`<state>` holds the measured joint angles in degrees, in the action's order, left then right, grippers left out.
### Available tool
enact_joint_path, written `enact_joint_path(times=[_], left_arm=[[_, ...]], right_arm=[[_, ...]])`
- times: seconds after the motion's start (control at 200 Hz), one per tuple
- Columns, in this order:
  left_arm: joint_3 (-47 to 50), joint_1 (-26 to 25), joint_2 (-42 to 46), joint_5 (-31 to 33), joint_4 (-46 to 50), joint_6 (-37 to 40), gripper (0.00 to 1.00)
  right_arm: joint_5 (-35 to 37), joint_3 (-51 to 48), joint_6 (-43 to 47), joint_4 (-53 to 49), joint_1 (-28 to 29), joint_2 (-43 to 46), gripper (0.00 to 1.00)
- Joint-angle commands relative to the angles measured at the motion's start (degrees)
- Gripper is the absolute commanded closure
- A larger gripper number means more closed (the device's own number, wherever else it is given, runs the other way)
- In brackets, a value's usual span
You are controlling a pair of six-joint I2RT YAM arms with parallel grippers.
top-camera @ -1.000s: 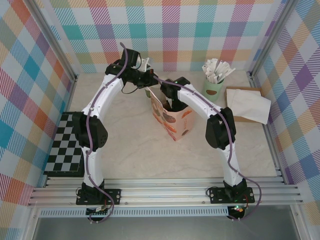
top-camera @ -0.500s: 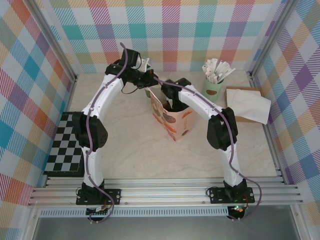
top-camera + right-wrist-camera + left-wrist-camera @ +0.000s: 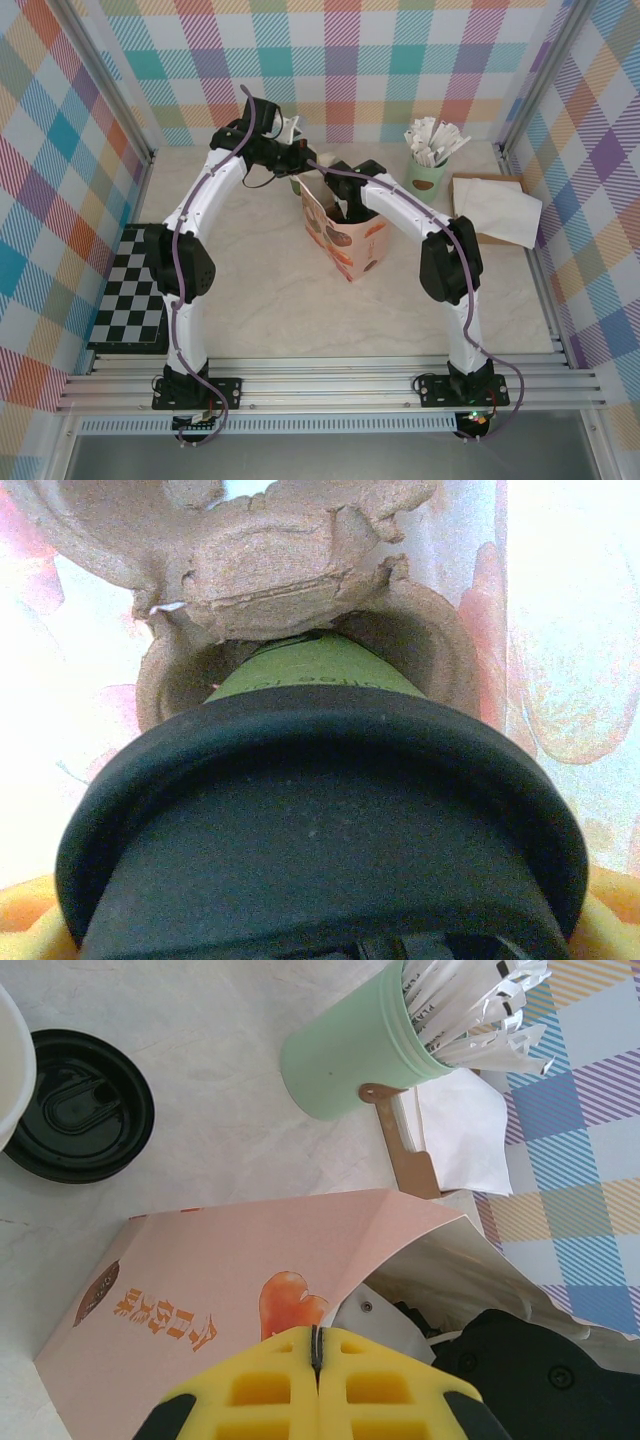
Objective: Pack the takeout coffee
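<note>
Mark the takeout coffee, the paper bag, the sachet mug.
takeout coffee [image 3: 320, 820], right wrist view, black lid
paper bag [image 3: 230, 1250], left wrist view, pink side panel
sachet mug [image 3: 340, 1060], left wrist view, green wall

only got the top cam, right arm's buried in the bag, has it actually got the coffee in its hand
observer: yes. On the right wrist view the right hand is clamped on the takeout coffee, with a yellow pad on either side of its black lid.
operator: ok, whats under the cup in there
observer: a brown pulp cup carrier. The cup's base sits inside the ring of one of its round sockets; I can't tell whether it is fully down.
</note>
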<state>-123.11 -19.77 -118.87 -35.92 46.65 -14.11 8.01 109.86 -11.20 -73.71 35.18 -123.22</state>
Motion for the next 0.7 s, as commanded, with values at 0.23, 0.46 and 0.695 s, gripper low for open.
enact_joint_path(times=[0.23, 0.46, 0.695], left_arm=[[1.1, -0.4, 1.6, -0.1, 2.3, 1.2, 1.0], [1.1, -0.6, 1.3, -0.8, 1.4, 0.8, 1.0], [0.7, -0.7, 0.8, -0.9, 1.2, 0.5, 1.0]], right_arm=[[0.1, -2.4, -0.4, -2.9, -0.7, -14.3, 0.45], [-1.4, 8.5, -2.2, -8.3, -0.7, -18.4, 0.47], [-1.6, 12.2, -2.2, -10.3, -0.5, -22.6, 0.48]])
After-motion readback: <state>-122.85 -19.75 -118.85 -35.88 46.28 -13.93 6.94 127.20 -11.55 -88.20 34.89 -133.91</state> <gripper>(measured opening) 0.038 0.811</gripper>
